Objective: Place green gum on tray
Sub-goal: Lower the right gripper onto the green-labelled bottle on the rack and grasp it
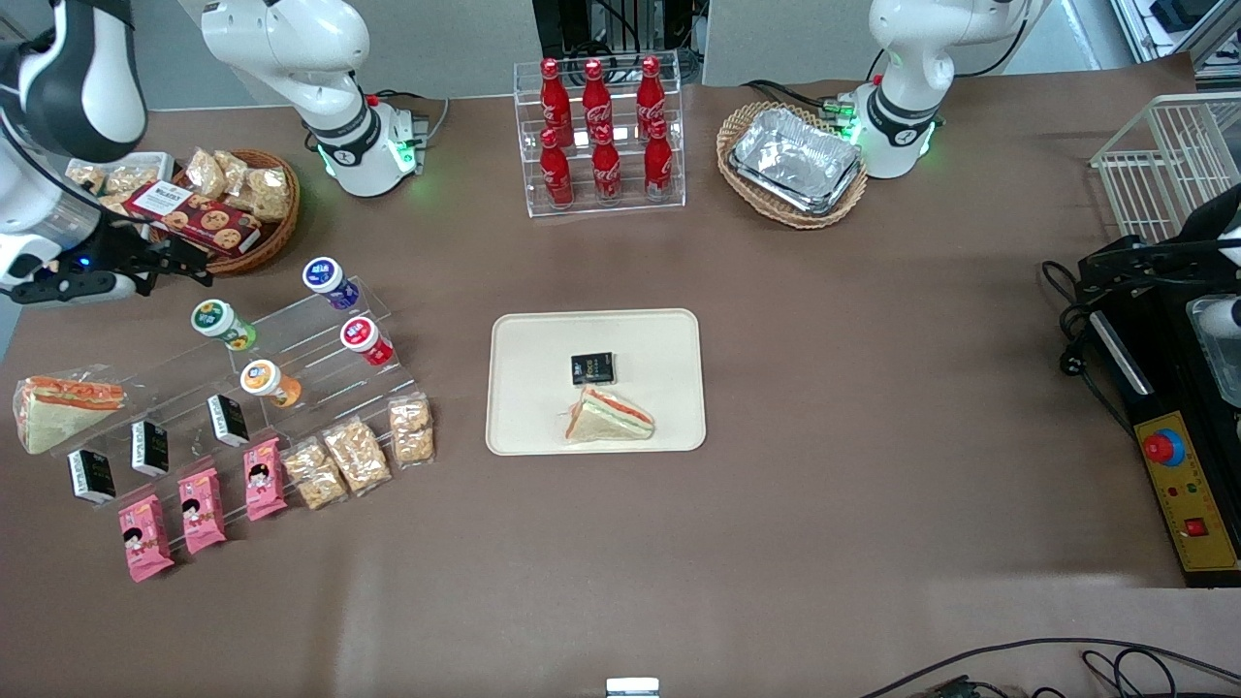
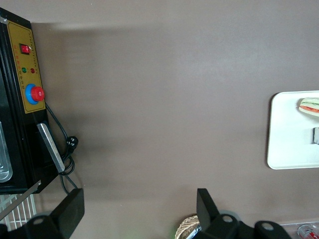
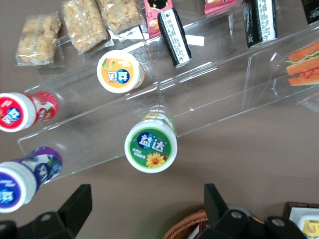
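Observation:
The green gum [image 1: 223,323] lies on the upper step of a clear acrylic stand [image 1: 320,378], its white lid with a green mark facing up; it also shows in the right wrist view [image 3: 150,147]. My right gripper [image 1: 189,267] is open and empty, hovering just farther from the front camera than the gum, between it and a wicker basket; its black fingers [image 3: 75,204] stand wide apart with the gum lid just past their tips. The cream tray [image 1: 524,388] lies mid-table, holding a black packet [image 1: 592,368] and a sandwich [image 1: 609,417]. The tray's edge also shows in the left wrist view [image 2: 284,149].
Orange [image 1: 270,381], red [image 1: 365,340] and purple [image 1: 329,281] gum bottles share the stand. A wicker basket of cookies [image 1: 233,208] sits close by the gripper. Snack packets [image 1: 359,456], a cola rack [image 1: 599,136], foil trays [image 1: 795,160] and a black machine [image 1: 1163,407] stand around.

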You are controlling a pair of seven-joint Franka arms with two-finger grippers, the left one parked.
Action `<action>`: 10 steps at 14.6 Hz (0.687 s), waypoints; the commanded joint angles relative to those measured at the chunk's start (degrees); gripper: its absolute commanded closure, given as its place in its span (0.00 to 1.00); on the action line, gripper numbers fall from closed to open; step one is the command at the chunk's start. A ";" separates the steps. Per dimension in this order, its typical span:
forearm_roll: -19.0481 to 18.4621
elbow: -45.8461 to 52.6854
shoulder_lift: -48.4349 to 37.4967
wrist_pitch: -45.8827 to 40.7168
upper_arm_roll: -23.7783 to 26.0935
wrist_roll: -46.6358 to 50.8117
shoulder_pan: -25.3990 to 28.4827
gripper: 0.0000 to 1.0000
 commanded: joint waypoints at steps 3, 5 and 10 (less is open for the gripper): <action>-0.75 -5.02 0.70 7.41 0.13 -0.33 -0.44 0.00; -0.75 -5.20 2.02 8.73 0.13 -0.33 -0.44 0.00; -0.66 -7.40 3.96 13.73 0.13 -0.33 -0.44 0.02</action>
